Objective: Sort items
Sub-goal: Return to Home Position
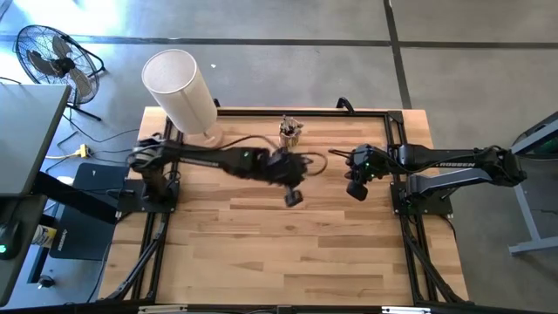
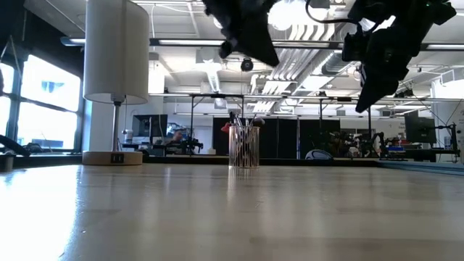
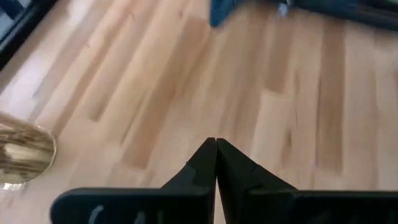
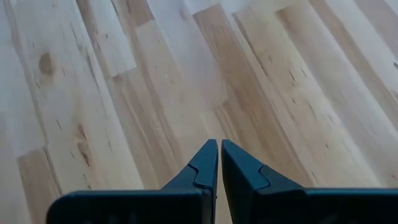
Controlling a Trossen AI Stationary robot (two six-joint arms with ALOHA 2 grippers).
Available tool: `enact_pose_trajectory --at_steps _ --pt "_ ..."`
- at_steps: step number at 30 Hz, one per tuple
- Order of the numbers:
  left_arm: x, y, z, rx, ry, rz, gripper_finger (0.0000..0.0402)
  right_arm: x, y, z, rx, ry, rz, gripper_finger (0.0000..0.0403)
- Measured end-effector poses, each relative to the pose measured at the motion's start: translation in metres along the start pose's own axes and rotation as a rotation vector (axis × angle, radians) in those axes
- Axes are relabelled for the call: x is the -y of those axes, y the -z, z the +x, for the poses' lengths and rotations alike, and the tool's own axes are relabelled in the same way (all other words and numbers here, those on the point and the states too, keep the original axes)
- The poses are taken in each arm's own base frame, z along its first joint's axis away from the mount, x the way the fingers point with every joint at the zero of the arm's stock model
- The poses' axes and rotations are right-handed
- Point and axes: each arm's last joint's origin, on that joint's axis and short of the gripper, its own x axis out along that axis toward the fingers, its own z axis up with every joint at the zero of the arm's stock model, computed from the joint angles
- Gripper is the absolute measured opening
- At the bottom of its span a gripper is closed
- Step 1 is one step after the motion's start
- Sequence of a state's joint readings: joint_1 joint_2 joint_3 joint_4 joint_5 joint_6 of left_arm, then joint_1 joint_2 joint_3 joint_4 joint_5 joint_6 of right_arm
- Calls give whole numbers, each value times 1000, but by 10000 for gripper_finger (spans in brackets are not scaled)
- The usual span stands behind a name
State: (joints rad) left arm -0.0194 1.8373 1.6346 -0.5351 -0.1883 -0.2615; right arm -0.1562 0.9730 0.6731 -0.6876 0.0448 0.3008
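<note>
One pale wooden plank bench (image 1: 261, 253) carries one tall white cylinder (image 1: 179, 83), well behind the left gripper (image 1: 294, 198). Both grippers hang above bare wood, each clenched on nothing, the right gripper (image 1: 356, 190) near the left. Beyond the left gripper stands one small clear glass cup (image 1: 290, 135) holding the slim makeup brushes (image 2: 239, 119), bunched too tightly to count.

One readable mark: white capital lettering on the upper link of the right arm (image 1: 458, 162), right side of the high view, middle height. It reads "ROSSEN"; the leading letter is too small to tell. Small dark marks on the white cylinder's base (image 2: 112, 157), left in the low view, are unreadable.
</note>
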Motion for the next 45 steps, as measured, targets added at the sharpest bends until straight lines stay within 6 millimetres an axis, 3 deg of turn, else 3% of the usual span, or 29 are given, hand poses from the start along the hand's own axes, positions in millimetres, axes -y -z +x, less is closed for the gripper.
enact_pose_trajectory --at_steps 3,7,12,16,20,24,38,45 --pt "12 18 -12 48 45 42 3 0 0 0 -4 1 10 16" --pt "10 57 -22 65 90 63 1 0 1 0 -11 -15 11 16" --pt "-18 101 -45 135 146 50 1 -1 0 0 -9 -23 12 16" --pt "-46 137 -52 198 219 41 1 -1 -1 0 3 -27 12 16" --pt "-73 161 -64 314 199 -11 0 -1 -2 0 11 -28 12 16" --pt "-86 180 -79 387 224 -17 0 -1 -2 0 14 -26 13 16" --pt "-99 261 -112 459 299 0 0 1 -4 0 55 60 16 16" --pt "-103 286 -122 585 394 24 0 1 -4 0 57 67 25 16"
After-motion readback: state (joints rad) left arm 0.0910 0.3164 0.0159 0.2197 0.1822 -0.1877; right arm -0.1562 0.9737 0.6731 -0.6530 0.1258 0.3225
